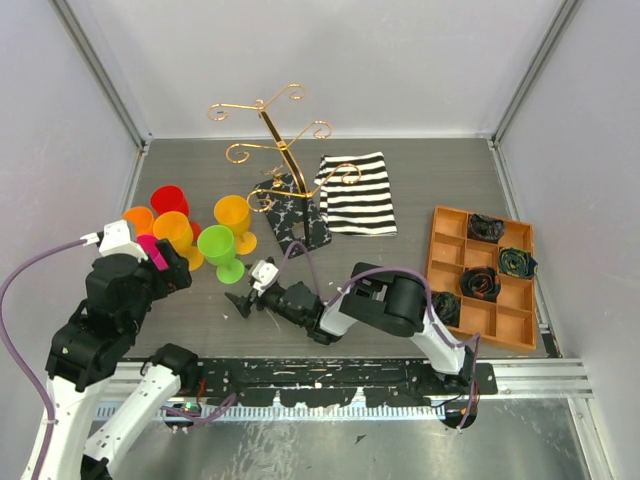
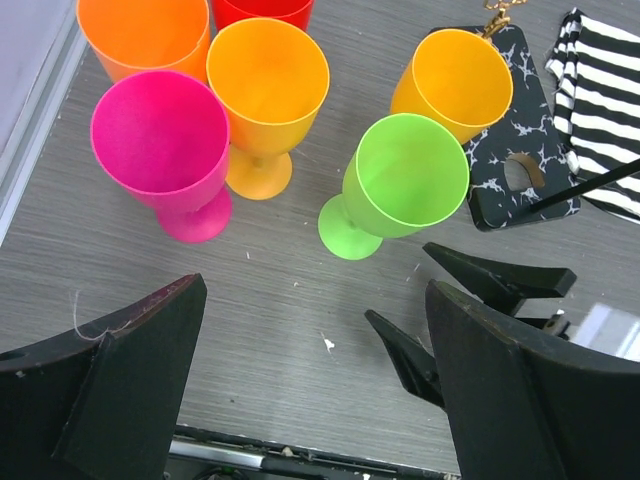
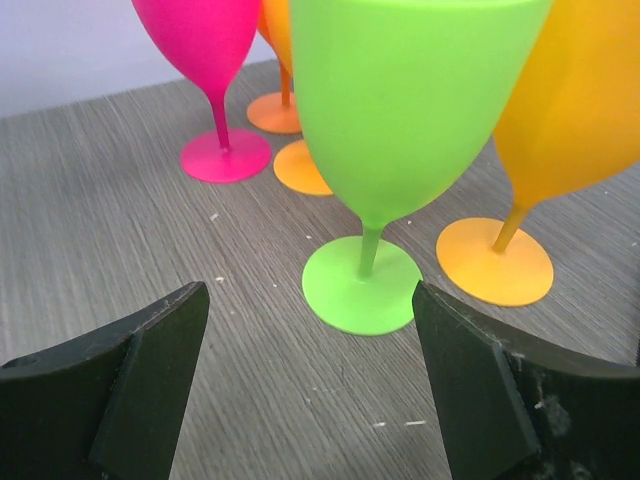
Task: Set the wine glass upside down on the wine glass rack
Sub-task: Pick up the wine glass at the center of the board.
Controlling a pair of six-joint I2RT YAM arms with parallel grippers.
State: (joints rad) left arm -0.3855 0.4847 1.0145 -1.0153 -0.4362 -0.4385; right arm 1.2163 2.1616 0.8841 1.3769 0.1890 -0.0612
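Reaching for the green glass (image 3: 400, 110) is the step going on now. The right claw (image 1: 240, 303) lies low on the table (image 1: 420, 260) and points at the thin stem of the glass. Its two fingers are wide apart and hold nothing. The stem and the round foot sit just in front of the fingers, in line with the gap, but nothing touches them yet.

The green glass stands the right way up, near the front of a bunch of glasses. A pink glass (image 2: 160, 130) and some orange ones stand close by, with a red one at the back. An orange glass (image 2: 455, 80) stands just beside the green one.

The left claw (image 2: 315, 300) hangs over the glasses. It is wide open too and holds nothing.

The gold rack (image 1: 285, 150) stands farther back on its black base (image 1: 290, 215), next to a striped cloth (image 1: 358, 192). No glass hangs on it.

Next, I think the right claw has to slide forward until the stem is between its fingers, then squeeze. It should go slowly so it does not bump the orange glass. After that comes lifting, turning the glass over, and hanging it on a curly arm.
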